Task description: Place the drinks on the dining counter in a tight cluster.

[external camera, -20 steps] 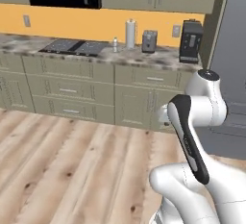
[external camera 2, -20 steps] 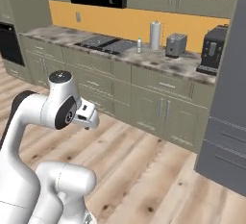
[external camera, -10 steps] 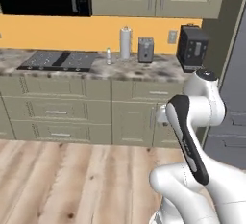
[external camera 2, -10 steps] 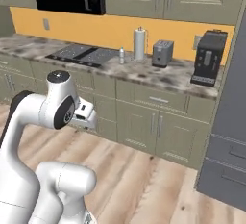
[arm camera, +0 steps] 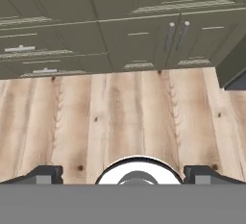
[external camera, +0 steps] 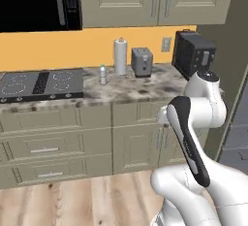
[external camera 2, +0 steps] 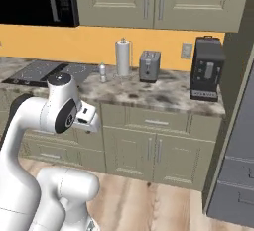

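A small clear water bottle point(external camera: 102, 74) point(external camera 2: 102, 72) with a blue cap stands upright on the marble worktop point(external camera: 126, 90), just right of the black stovetop point(external camera: 41, 84). The dining counter is out of view. My arm is folded close to the base, well short of the worktop. My gripper point(arm camera: 124, 176) points down at the wooden floor point(arm camera: 125, 112). Its two fingertips point(arm camera: 45, 175) stand wide apart with nothing between them, so it is open.
On the worktop stand a white paper towel roll point(external camera: 120, 56), a grey toaster point(external camera: 142, 61) and a black coffee machine point(external camera 2: 207, 69). Drawers and cabinet doors point(arm camera: 139, 40) run below. A tall grey unit point(external camera 2: 238, 175) stands at the right.
The whole picture has shifted, so the base has moved: the worktop is now nearer and more head-on. The arm keeps its folded pose and the gripper stays open.
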Robot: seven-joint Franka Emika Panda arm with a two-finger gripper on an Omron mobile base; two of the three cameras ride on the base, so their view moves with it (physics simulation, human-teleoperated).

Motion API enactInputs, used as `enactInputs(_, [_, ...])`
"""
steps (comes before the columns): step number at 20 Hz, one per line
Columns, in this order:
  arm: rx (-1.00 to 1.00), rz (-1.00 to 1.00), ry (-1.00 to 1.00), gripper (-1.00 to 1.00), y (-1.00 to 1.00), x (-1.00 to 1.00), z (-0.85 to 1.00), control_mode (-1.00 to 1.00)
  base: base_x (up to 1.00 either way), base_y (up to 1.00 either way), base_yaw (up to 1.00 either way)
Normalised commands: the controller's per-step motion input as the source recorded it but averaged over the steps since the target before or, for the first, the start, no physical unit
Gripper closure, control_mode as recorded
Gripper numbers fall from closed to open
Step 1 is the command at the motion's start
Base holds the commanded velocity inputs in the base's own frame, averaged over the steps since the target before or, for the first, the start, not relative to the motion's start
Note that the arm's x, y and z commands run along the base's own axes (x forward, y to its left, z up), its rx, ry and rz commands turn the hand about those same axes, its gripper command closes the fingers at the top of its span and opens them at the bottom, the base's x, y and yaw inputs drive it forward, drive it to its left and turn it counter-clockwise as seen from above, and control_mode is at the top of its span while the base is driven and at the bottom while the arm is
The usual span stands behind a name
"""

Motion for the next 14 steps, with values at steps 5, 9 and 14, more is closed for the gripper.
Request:
enactInputs(5, [0.0,0.0,0.0,-1.0,0.0,0.0,0.0,1.0,1.0,0.77,-0.39])
enactInputs(9, [0.0,0.0,0.0,-1.0,0.0,0.0,0.0,1.0,1.0,0.85,-0.26])
enactInputs(14, [0.0,0.0,0.0,-1.0,0.0,0.0,0.0,1.0,0.6,0.35,0.0])
